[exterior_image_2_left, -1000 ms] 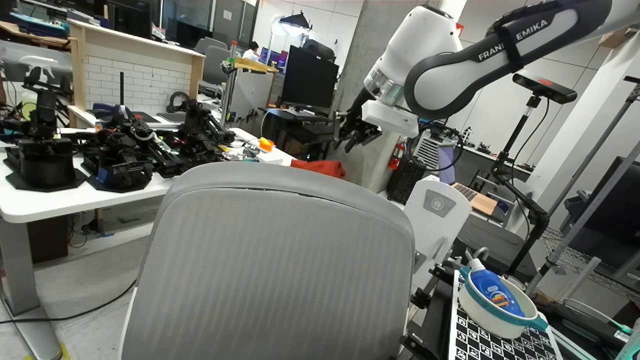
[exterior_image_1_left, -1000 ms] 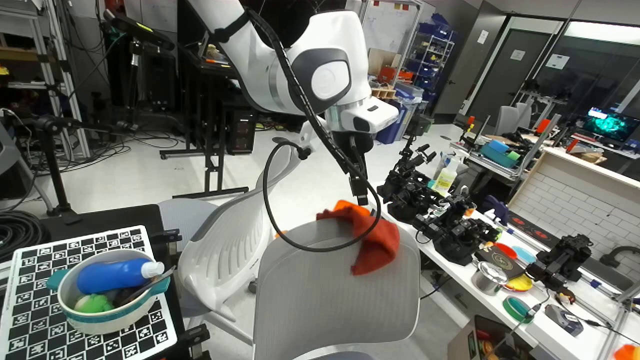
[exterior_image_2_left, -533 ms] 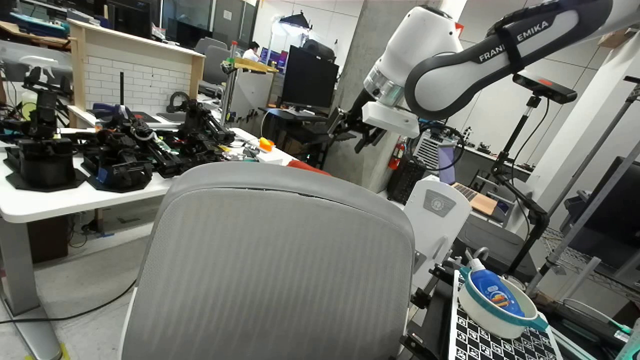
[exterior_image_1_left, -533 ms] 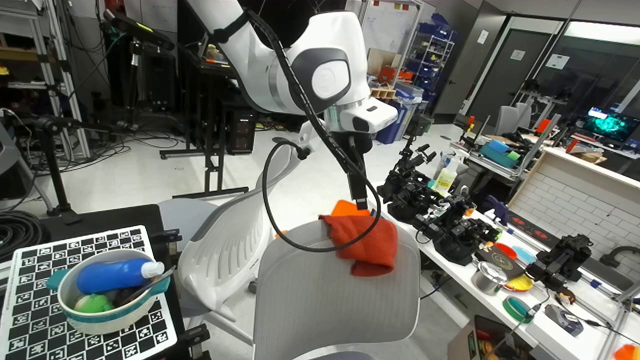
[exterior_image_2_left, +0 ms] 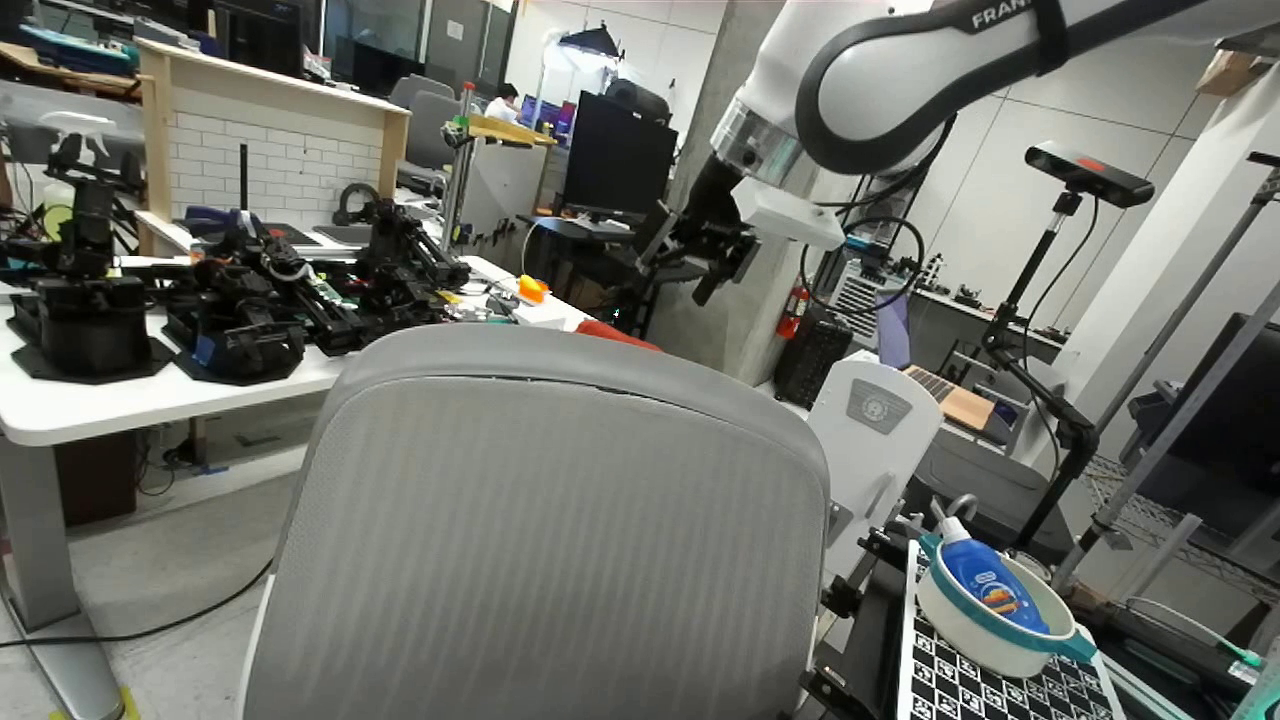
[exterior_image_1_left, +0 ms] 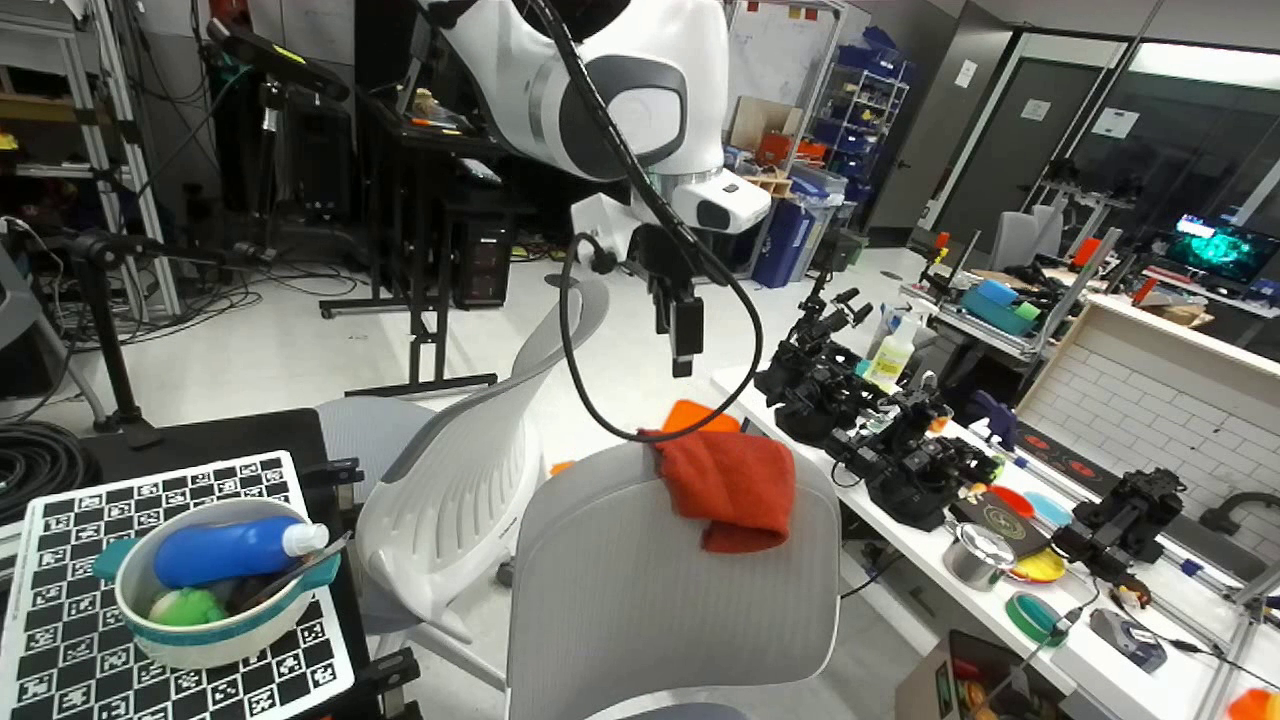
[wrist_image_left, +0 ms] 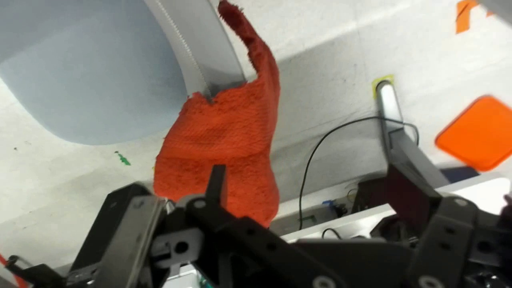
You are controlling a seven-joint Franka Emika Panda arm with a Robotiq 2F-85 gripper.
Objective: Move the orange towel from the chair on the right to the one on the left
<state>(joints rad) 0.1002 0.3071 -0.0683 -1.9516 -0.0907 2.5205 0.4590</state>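
In an exterior view, the capitals FRAN point(exterior_image_2_left: 998, 14) stand on the robot arm point(exterior_image_2_left: 900, 95), white on dark, running up to a black strap point(exterior_image_2_left: 1050, 35). Marked too, but too small to read: the emblem point(exterior_image_2_left: 875, 405) on the white panel point(exterior_image_2_left: 855, 452), the print point(exterior_image_2_left: 1000, 600) on the blue bottle point(exterior_image_2_left: 968, 565), the yellow label point(exterior_image_1_left: 887, 364) on the pump bottle point(exterior_image_1_left: 903, 338) and the paper sheets point(exterior_image_1_left: 1035, 110) on the doors point(exterior_image_1_left: 930, 120).

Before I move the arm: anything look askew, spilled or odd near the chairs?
Towel hangs crooked over the top edge of the gray chair back, bunched, one flap lower than the rest. A black cable on the arm droops in a wide loop, possibly a snag risk. No spill or damage visible.
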